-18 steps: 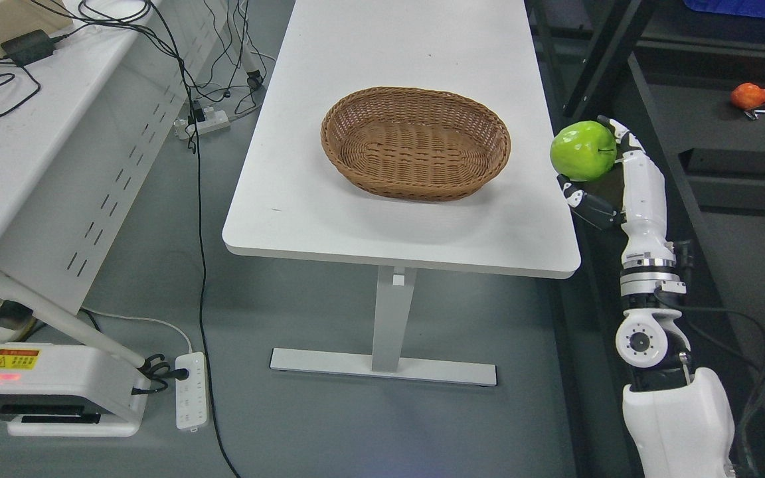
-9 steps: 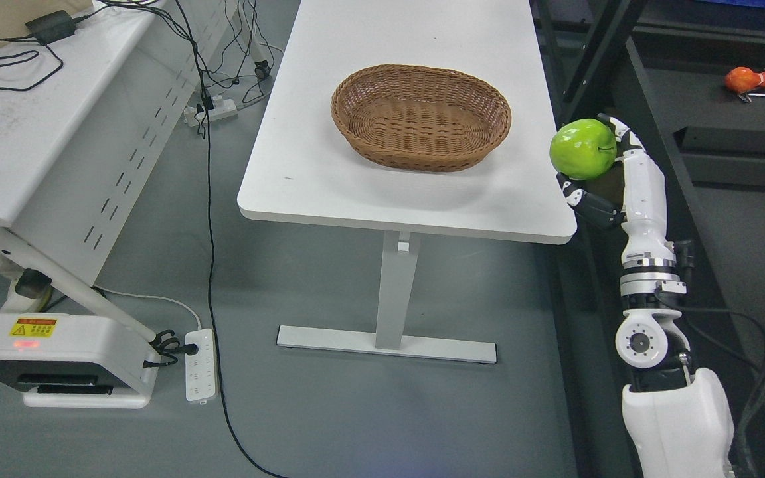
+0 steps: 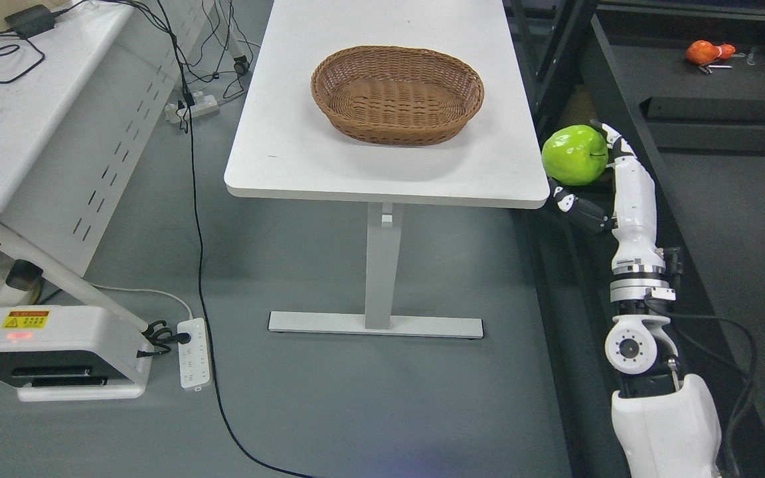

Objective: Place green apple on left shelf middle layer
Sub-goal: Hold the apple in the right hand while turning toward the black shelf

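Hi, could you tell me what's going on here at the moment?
The robot's right hand is holding a green apple just off the right edge of the white table, beside a dark shelving frame. A wicker basket sits empty on the table. The apple is not on any shelf yet, and the left arm is out of view.

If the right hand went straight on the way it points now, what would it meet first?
The right hand, holding the green apple, points up the picture, away from the robot, past the white table's right edge. The dark frame of the rack looks first in line, though depth is unclear.
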